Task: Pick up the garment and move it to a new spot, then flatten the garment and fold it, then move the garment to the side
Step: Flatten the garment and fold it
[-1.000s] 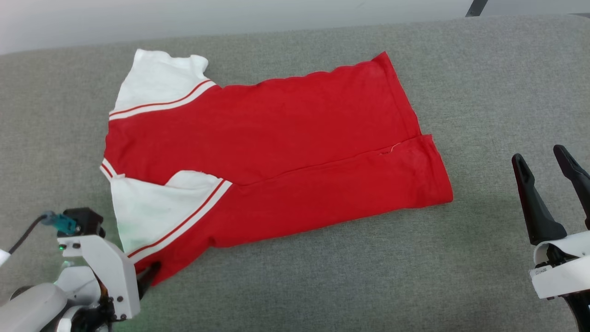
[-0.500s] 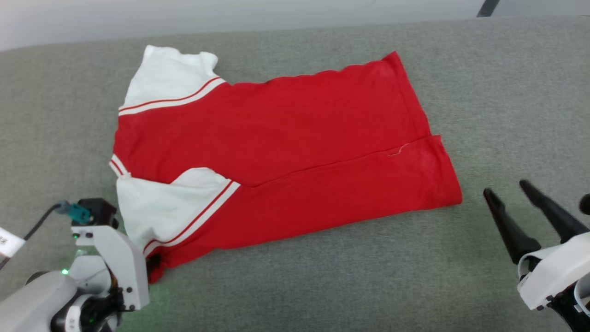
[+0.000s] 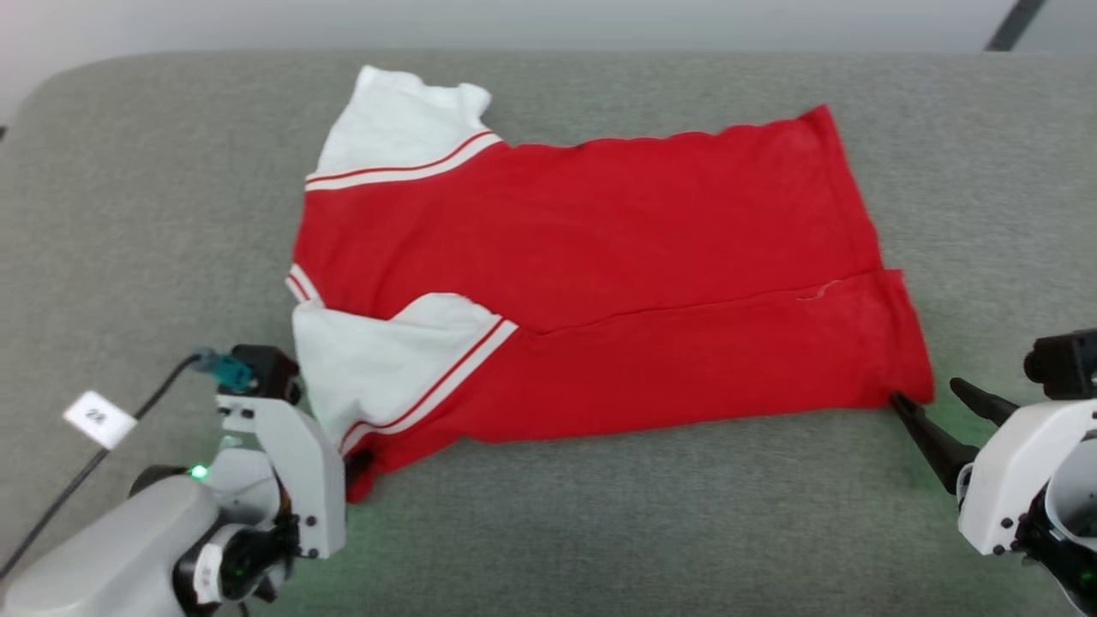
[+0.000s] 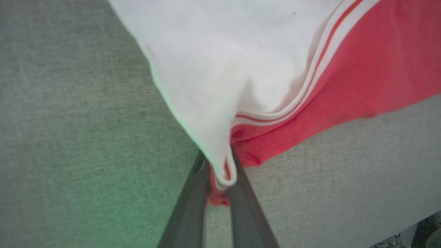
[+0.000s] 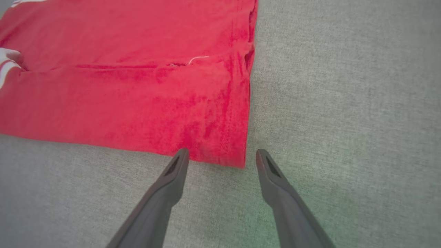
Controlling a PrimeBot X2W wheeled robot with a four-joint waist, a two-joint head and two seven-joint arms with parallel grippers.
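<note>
1. Currently the garment point(image 3: 600, 257) lies flat on the grey fabric worktop point(image 3: 137, 214). In the head view its red body spreads toward 3 o'clock and its white sleeves toward 9 o'clock.
2. Its near long edge is folded up over the body, leaving a line across the middle. 1 white sleeve with red-white striped trim lies on top at 8 o'clock.
3. The left pincer point(image 4: 220, 172) is clamped on the garment's corner at 7 o'clock, with white sleeve hem and red cloth bunched between its 2 dark fingers point(image 4: 187, 213).
4. The right pincer point(image 5: 222, 151) is spread apart, low over the worktop, straddling the red hem corner at 4 o'clock. Whether it touches the cloth I cannot tell.
5. A white tag point(image 3: 99, 418) hangs on a black cable point(image 3: 60, 506) at 9 o'clock of the left arm.
</note>
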